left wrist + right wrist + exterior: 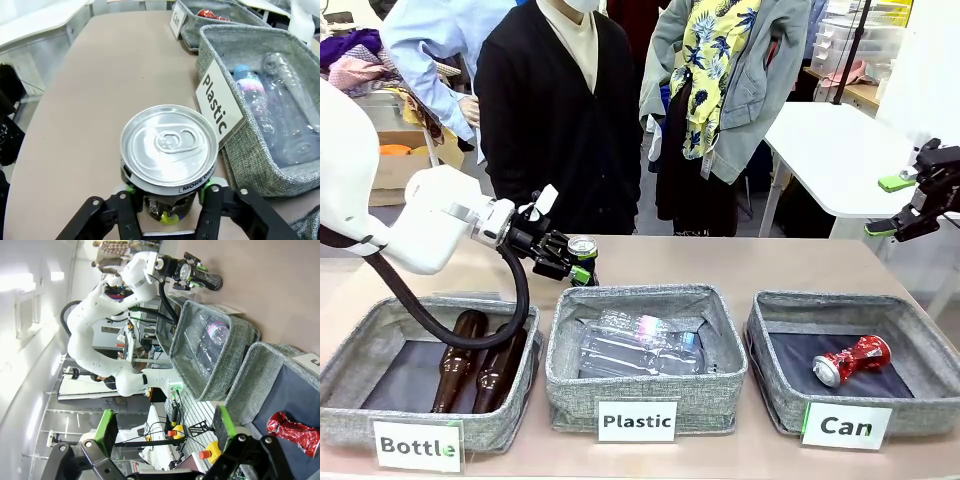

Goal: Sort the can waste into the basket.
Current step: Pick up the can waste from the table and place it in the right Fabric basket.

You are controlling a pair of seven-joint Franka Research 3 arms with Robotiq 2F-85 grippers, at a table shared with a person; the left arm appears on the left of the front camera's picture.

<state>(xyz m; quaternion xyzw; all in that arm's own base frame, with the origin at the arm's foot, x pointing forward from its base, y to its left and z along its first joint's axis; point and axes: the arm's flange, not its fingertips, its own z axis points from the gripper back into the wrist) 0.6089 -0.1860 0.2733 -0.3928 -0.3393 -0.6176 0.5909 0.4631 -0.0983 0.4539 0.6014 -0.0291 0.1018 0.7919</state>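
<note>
In the left wrist view, the left gripper (170, 200) occupies the bottom centre of the frame, its two black fingers with green pads (131, 189) pressed against opposite sides of the black can (169, 150), pinching it just below the rim. The can stands upright in the grip; its silver top with pull tab faces the camera at frame centre, and the dark body bears green and white print low down. It stands on the bare tan table (100, 100), just left of the white "Plastic" card (218, 102). In the front view, the same gripper (570, 262) sits left of centre, behind the row of baskets, with the can (583, 250) at its fingertips. Along the bottom of that frame, from left to right, stand the "Bottle" basket (380, 345) with brown glass bottles (480, 365), the "Plastic" basket (650, 395) with clear plastic bottles (640, 345), and the "Can" basket (775, 385) at lower right. The crushed red can (851, 360), silver at its end, lies on its side on the dark lining of the "Can" basket. The right gripper (905, 205) hangs at the right edge, mid-height, above and behind that basket; its green-padded fingers stand spread wide and hold nothing. In the right wrist view, these fingers (107, 430) rise from the bottom edge, well apart, with the red can at lower right.
</note>
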